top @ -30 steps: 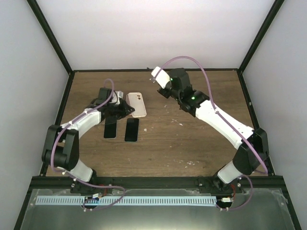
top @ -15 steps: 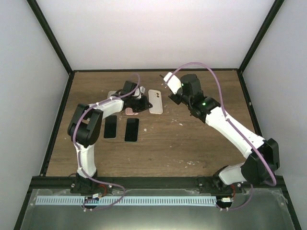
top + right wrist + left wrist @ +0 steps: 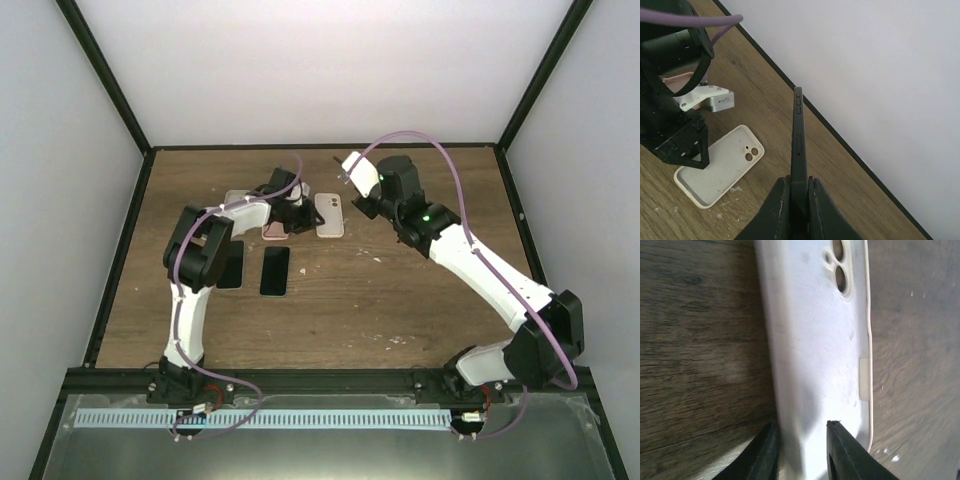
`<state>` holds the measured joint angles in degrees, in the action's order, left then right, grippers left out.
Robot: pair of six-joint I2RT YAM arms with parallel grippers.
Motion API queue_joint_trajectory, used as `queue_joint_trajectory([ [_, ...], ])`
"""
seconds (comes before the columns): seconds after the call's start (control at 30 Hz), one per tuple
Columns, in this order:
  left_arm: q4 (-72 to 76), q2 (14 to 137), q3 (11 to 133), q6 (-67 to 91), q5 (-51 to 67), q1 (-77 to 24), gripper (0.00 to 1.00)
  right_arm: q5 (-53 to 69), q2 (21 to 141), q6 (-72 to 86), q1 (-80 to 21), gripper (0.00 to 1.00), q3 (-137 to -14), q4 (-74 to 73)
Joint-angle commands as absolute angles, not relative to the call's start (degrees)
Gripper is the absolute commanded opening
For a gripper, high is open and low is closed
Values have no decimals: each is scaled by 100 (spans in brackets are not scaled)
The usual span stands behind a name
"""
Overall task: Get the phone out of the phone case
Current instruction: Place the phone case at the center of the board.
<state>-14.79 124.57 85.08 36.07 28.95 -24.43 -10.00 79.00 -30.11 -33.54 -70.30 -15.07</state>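
The cream phone case (image 3: 330,215) lies flat and empty on the table, inner side up. It fills the left wrist view (image 3: 815,340). My left gripper (image 3: 301,213) sits at the case's left end, one finger outside its wall and one inside (image 3: 802,440), and is opening. My right gripper (image 3: 364,188) is shut on a dark phone (image 3: 798,135), which it holds edge-up above the table, right of the case and apart from it. The case also shows in the right wrist view (image 3: 722,167).
Two dark phones (image 3: 275,270) (image 3: 230,268) lie side by side near the left arm. A pink case (image 3: 275,231) lies behind the left gripper. The black frame rail (image 3: 320,147) runs along the table's far edge.
My left arm has stretched to the right and slid the cream case toward the table's middle. My right arm has moved right with the phone, clear of the case.
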Motion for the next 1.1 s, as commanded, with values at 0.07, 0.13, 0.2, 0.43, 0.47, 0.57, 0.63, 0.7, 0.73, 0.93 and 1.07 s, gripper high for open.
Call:
queue_joint_trajectory([
  [0.07, -1685, 12415, 8701, 3588, 2818, -2461, 47, -976, 7853, -3034, -3322, 1, -7083, -1174],
  [0.13, -1732, 12267, 8695, 3587, 2823, -2461, 65, -980, 7923, -3076, -3322, 1, -7097, -1118],
  [0.2, -1775, 12079, 8649, 3583, 2853, -2461, 77, -1015, 7987, -3151, -3323, 1, -7115, -1028],
  [0.43, -1472, 11141, 8182, 3850, 3183, -2096, 100, -1526, 8261, -3654, -3384, 1, -7076, -430],
  [0.47, -1365, 10973, 8080, 3951, 3272, -1998, 100, -1623, 8276, -3760, -3419, 1, -7020, -290],
  [0.57, -884, 10503, 7728, 4359, 3604, -1659, 100, -1856, 8309, -4095, -3560, 1, -6804, 118],
  [0.63, -604, 10253, 7589, 4596, 3867, -1463, 100, -2012, 8329, -4336, -3690, 1, -6636, 398],
  [0.7, -384, 10055, 7503, 4807, 4101, -1332, 100, -2167, 8357, -4623, -3838, 1, -6448, 725],
  [0.73, -275, 9973, 7455, 4899, 4206, -1298, 100, -2241, 8377, -4751, -3913, 1, -6361, 894],
  [0.93, 476, 9715, 7122, 5701, 4714, -1287, 93, -2627, 8577, -5401, -4371, 1, -6105, 1627],
  [1.07, 670, 9714, 7041, 6097, 4809, -1305, 84, -2867, 8690, -5860, -4639, 1, -6053, 2044],
])
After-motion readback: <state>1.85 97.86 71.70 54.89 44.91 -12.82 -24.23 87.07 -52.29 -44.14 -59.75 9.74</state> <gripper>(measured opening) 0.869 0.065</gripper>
